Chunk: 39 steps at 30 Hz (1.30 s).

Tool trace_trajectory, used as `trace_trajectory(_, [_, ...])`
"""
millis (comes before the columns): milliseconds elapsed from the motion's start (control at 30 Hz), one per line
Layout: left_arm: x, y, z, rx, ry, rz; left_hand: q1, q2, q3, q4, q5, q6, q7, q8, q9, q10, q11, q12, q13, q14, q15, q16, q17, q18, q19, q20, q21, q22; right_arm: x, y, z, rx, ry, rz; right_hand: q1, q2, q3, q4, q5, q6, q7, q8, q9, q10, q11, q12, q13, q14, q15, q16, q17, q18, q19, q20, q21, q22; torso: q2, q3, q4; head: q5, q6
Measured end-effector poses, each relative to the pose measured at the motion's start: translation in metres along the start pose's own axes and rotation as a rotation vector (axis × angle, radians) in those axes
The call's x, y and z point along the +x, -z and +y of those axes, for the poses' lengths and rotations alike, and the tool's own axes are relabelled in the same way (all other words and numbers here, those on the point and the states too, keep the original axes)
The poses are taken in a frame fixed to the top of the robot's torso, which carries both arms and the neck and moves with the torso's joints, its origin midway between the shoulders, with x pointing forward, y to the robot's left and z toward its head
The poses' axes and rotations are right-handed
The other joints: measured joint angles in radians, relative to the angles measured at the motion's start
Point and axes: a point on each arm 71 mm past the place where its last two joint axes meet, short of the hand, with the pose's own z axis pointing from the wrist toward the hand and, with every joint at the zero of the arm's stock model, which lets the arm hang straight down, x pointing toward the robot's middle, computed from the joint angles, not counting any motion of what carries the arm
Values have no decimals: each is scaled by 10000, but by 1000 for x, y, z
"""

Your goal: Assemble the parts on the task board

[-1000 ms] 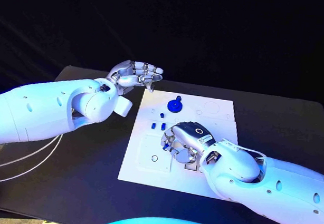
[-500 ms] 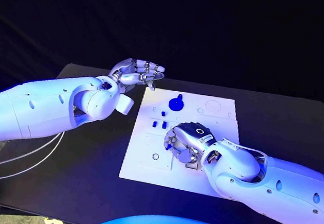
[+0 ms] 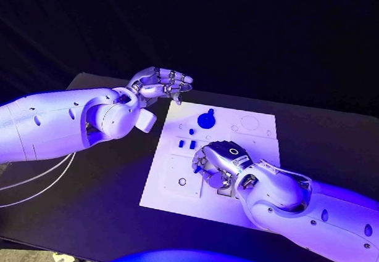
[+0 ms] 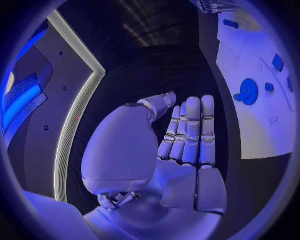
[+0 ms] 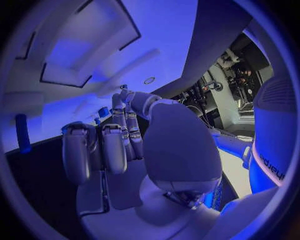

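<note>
The white task board point(image 3: 252, 127) lies in the middle of the black table. A round blue part point(image 3: 206, 121) stands near its far edge, and two small blue pegs point(image 3: 186, 144) stand closer to me. My right hand point(image 3: 218, 167) is above the board, to the right of the pegs and slightly nearer to me, fingers curled. In the right wrist view a blue bit point(image 5: 103, 112) shows by the fingertips point(image 5: 119, 107); whether it is held I cannot tell. My left hand point(image 3: 163, 82) hovers off the board's far left corner, fingers straight and holding nothing point(image 4: 187, 135). The round blue part point(image 4: 249, 91) shows to the right of it, nearer to me.
A small ring point(image 3: 181, 182) lies on the board's near left area, beside a square recess point(image 3: 225, 193) under my right wrist. Bare black table point(image 3: 331, 149) extends to the right of the board. White cables point(image 3: 24, 184) hang below my left arm.
</note>
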Motion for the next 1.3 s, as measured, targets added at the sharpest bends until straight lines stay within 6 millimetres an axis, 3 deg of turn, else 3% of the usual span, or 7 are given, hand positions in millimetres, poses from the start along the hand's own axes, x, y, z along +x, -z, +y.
trace_trajectory(1300, [0,0,1,-139,23,53,0,0,-29,29,0,-35,-35,0,-7,-71,1,42,-10,-35,35,0,-10,0,-27,27,-37,-24,5,-8,7,14,467,361,-136,31,17,-41,25,16,16,-13,9,144,-106,3,15,1,1,0,5,0,0,0,-40,-3,-8,-6,-12,12,-110])
